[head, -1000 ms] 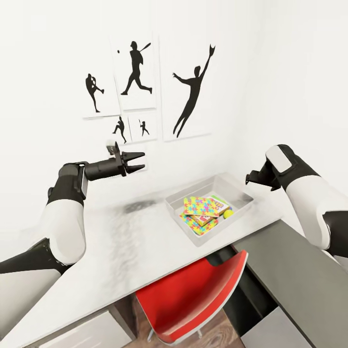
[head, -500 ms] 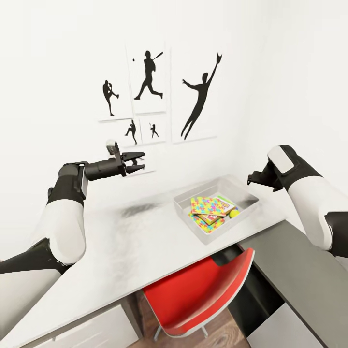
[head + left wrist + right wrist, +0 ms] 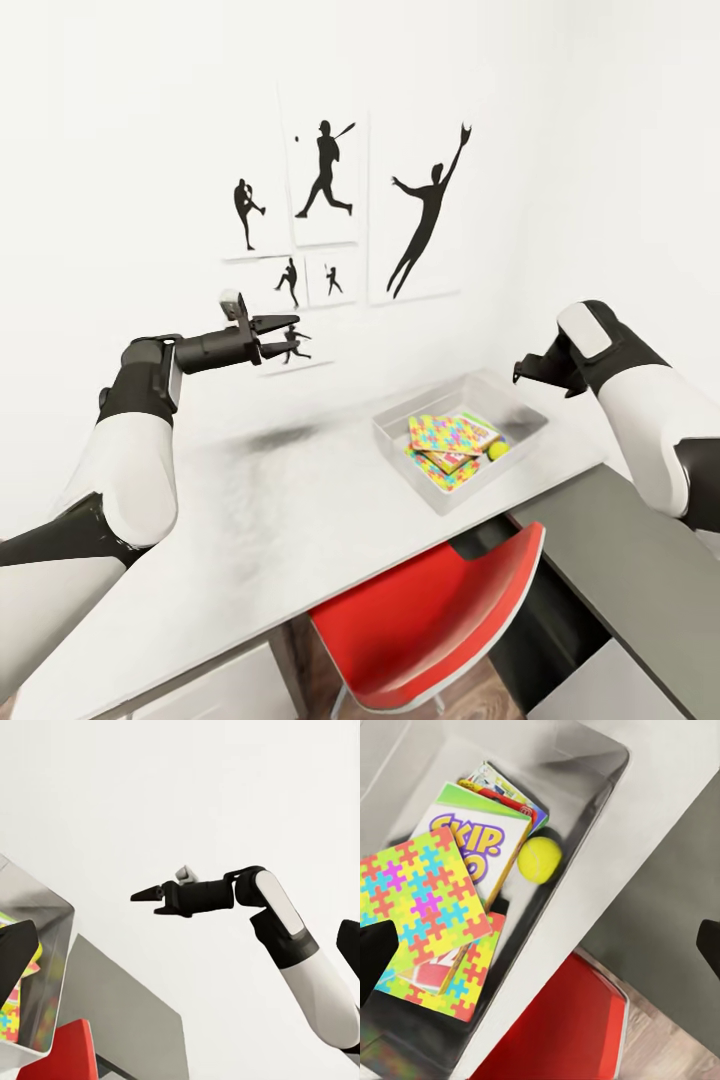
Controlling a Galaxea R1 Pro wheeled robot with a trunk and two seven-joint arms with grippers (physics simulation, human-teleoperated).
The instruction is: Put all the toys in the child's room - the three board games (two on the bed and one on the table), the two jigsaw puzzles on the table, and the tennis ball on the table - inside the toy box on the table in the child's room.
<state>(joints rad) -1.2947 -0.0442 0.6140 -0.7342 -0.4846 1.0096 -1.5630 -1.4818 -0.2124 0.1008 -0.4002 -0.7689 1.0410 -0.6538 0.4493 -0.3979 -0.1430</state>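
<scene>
The left hand (image 3: 282,335) sits left of centre in the head view, held level above the table (image 3: 250,520) at the end of an arm bent at the wrist, pointing right across the table; its two dark fingers are spread apart and grasp nothing. The left arm's white upper segment drops to the lower left corner of the frame. The right hand (image 3: 148,900) appears in the left wrist view, fingers parted a little and empty, its wrist bent from a white forearm; in the head view this arm comes in from the right edge, elbow low, hand raised at mid-right above the toy box (image 3: 395,432).

The toy box rests on the table right of centre, near its front edge. Inside lie the jigsaw puzzles (image 3: 424,896), one stacked over the other, overlapping the SKIP-BO box (image 3: 484,844); another board game (image 3: 502,791) peeks from beneath that. The tennis ball (image 3: 539,859) lies beside the SKIP-BO box, against the tray wall. A red chair (image 3: 430,620) is tucked under the table at lower centre. Black baseball silhouette prints (image 3: 325,170) hang on the wall in the upper middle.
</scene>
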